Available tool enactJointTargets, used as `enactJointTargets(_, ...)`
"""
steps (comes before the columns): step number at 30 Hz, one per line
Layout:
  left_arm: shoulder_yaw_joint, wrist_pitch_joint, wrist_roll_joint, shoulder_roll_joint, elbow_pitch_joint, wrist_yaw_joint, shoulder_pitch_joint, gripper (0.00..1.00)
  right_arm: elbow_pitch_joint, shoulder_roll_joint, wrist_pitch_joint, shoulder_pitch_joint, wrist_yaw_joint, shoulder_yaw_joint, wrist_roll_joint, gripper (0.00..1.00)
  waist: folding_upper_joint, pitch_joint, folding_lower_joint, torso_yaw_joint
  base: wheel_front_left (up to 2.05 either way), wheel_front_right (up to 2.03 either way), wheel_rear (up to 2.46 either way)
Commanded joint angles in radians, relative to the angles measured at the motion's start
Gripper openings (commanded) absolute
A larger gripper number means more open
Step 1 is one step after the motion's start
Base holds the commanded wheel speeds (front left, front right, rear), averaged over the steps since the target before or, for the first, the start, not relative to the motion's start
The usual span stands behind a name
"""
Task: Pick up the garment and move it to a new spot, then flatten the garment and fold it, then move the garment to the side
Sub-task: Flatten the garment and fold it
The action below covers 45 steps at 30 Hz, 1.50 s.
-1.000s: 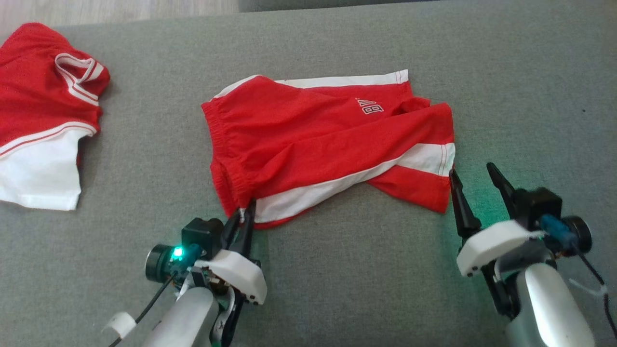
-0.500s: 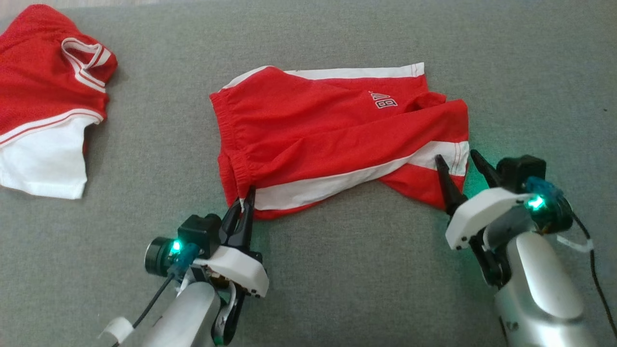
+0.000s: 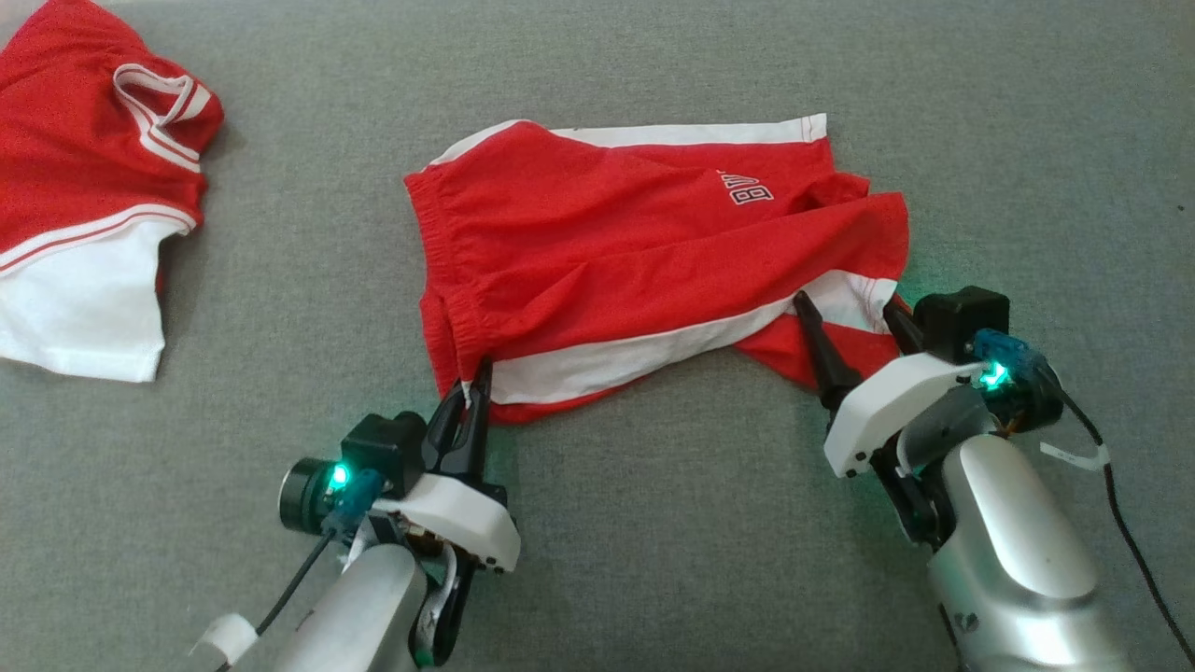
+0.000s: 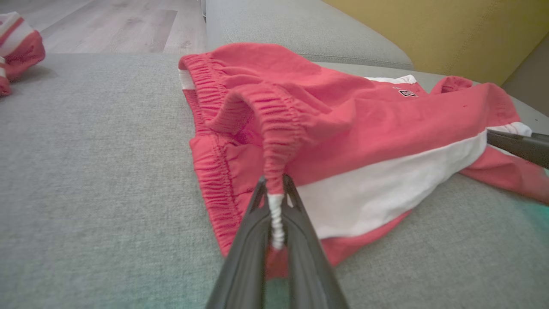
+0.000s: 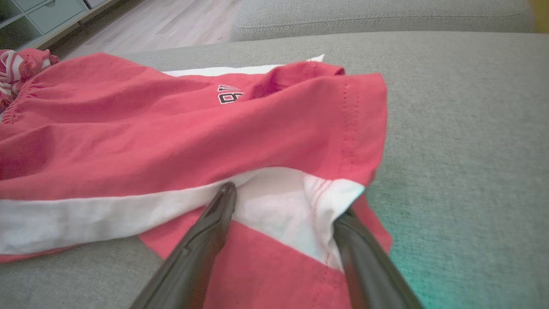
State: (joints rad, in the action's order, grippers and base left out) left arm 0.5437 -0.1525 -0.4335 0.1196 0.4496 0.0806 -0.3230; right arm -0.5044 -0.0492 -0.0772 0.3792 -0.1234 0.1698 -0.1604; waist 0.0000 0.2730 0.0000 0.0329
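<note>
- Red-and-white soft fabric shorts (image 3: 607,252): probably light and limp, likely to sag.
- Left gripper (image 3: 474,373) clenched on waistband corner (image 4: 274,189).
- Right gripper (image 3: 845,303) spread, hem corner (image 5: 317,201) between its fingers.

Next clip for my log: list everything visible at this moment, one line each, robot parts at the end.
shorts: one, red with white stripes and a small logo, lying rumpled mid-surface
second garment: one, red and white, bunched at the surface's left end, apart from the shorts
padded surface: one, grey fabric, under both garments
floor: pale wood, beyond the surface
yellow panel: one, behind the surface, left wrist view
drawer unit: one, pale grey-green, top left corner of the right wrist view
left gripper: one, dark fingers, shut on the shorts' waistband corner
right gripper: one, dark fingers, open, astride the shorts' white hem corner
</note>
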Motion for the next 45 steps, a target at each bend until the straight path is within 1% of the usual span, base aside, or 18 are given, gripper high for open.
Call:
enactJointTargets(1, -0.034, -0.016, -0.011, 0.013, -0.03, 0.006, -0.035, 0.0, 0.044, -0.001, 0.019, 0.025, -0.007, 0.031, -0.015, 1.0, 0.0, 0.001, 0.0, -0.002, 0.0, 0.0, 0.0)
enactJointTargets(3, -0.033, -0.016, -0.012, 0.013, -0.03, 0.006, -0.036, 0.0, 0.047, -0.001, 0.021, 0.025, -0.007, 0.033, -0.018, 1.0, 0.0, 0.001, 0.0, -0.003, 0.0, 0.0, 0.0)
enactJointTargets(4, -0.033, -0.016, -0.012, 0.014, -0.03, 0.006, -0.036, 0.0, 0.048, -0.001, 0.022, 0.026, -0.007, 0.033, -0.02, 0.9, 0.0, 0.0, 0.0, -0.004, 0.0, 0.0, 0.0)
enactJointTargets(5, -0.033, -0.018, -0.013, 0.014, -0.03, 0.006, -0.036, 0.0, 0.047, -0.001, 0.023, 0.028, -0.007, 0.03, -0.016, 0.47, 0.0, -0.001, 0.0, -0.004, 0.0, 0.0, 0.0)
enactJointTargets(7, -0.032, -0.023, -0.013, 0.014, -0.031, 0.008, -0.037, 0.0, 0.042, -0.001, 0.024, 0.032, -0.007, 0.026, -0.011, 0.21, 0.0, -0.004, 0.0, -0.004, 0.0, 0.0, 0.0)
enactJointTargets(8, -0.032, -0.025, -0.013, 0.015, -0.032, 0.009, -0.036, 0.0, 0.042, -0.001, 0.031, 0.033, -0.007, 0.022, -0.018, 0.0, 0.0, -0.007, 0.0, -0.004, 0.0, 0.0, 0.0)
enactJointTargets(14, -0.023, -0.034, -0.001, 0.032, -0.047, 0.009, -0.038, 0.0, 0.049, -0.004, 0.054, 0.024, -0.007, 0.011, -0.03, 0.0, 0.0, -0.049, 0.0, -0.001, 0.0, 0.0, 0.0)
enactJointTargets(18, -0.027, -0.029, -0.003, 0.052, -0.094, 0.005, -0.043, 0.0, 0.113, -0.014, 0.048, -0.013, -0.007, 0.012, -0.057, 0.0, 0.0, -0.103, 0.0, 0.0, 0.0, 0.0, 0.0)
enactJointTargets(20, -0.023, -0.02, 0.014, 0.077, -0.132, 0.006, -0.053, 0.0, 0.16, -0.028, 0.034, -0.035, -0.007, 0.012, -0.061, 0.0, 0.0, -0.136, 0.0, 0.0, 0.0, 0.0, 0.0)
enactJointTargets(24, -0.021, 0.02, 0.036, 0.131, -0.238, 0.003, -0.075, 0.0, 0.297, -0.046, -0.009, -0.087, -0.007, 0.011, -0.092, 0.0, 0.0, -0.213, 0.0, -0.003, 0.0, 0.0, 0.0)
enactJointTargets(28, -0.037, 0.088, 0.035, 0.186, -0.378, -0.001, -0.103, 0.0, 0.467, -0.066, -0.065, -0.132, -0.007, -0.007, -0.117, 0.0, 0.0, -0.291, 0.0, -0.009, 0.0, 0.0, 0.0)
enactJointTargets(32, -0.071, 0.176, 0.025, 0.235, -0.539, -0.004, -0.169, 0.0, 0.656, -0.088, -0.141, -0.143, -0.007, -0.047, -0.122, 0.0, 0.0, -0.323, 0.0, -0.015, 0.0, 0.0, 0.0)
enactJointTargets(36, -0.107, 0.271, -0.004, 0.267, -0.65, -0.012, -0.258, 0.0, 0.815, -0.114, -0.229, -0.122, -0.007, -0.087, -0.116, 0.0, 0.0, -0.329, 0.0, -0.022, 0.0, 0.0, 0.0)
enactJointTargets(39, -0.123, 0.331, -0.019, 0.284, -0.675, -0.02, -0.321, 0.0, 0.88, -0.124, -0.284, -0.097, -0.007, -0.111, -0.114, 0.0, 0.0, -0.313, 0.0, -0.031, 0.0, 0.0, 0.0)
enactJointTargets(42, -0.132, 0.38, -0.062, 0.273, -0.647, -0.028, -0.367, 0.0, 0.889, -0.125, -0.325, -0.068, -0.007, -0.121, -0.118, 0.0, 0.0, -0.279, 0.0, -0.039, 0.0, 0.0, 0.0)
enactJointTargets(45, -0.158, 0.413, -0.131, 0.238, -0.593, -0.027, -0.416, 0.0, 0.856, -0.131, -0.353, -0.014, -0.007, -0.107, -0.128, 0.0, 0.0, -0.207, 0.0, -0.052, 0.0, 0.0, 0.0)
